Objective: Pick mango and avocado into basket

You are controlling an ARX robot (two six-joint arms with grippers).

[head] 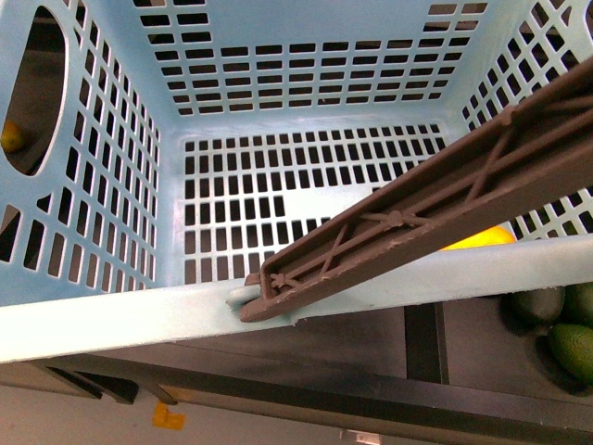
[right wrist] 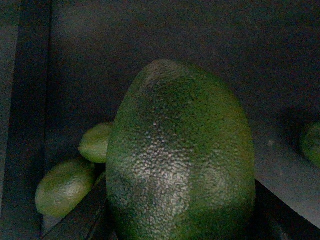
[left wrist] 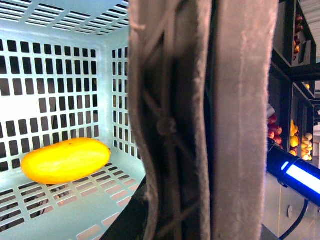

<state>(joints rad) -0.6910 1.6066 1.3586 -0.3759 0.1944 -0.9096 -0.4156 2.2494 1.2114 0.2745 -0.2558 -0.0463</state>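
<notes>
We look down into the basket. It is light teal, with slots in its walls and floor. Its brown handle lies slanted over the near right corner. It hides most of the mango. Only a small yellow bit peeks out between the handle and the near rim, so here we cannot tell which way the mango points. Outside the basket, on the right, other avocados lie on a dark shelf. A small yellow fruit shows through the hole in the left wall.

From the left wrist, we see the mango flat on its side on the basket floor. Its long side runs along the wall behind it, and one end points at the corner. It is smooth and bright yellow-orange, with round ends. The handle stands right before the camera and blocks the middle. Past it are shelves with fruit and a blue light. We cannot tell how the left hand is set.

The right wrist picture is dim. The avocado fills it, dark green and bumpy. Its thin end points away from the right hand, whose dark fingers grasp its wide end. The other avocados lie behind it.
</notes>
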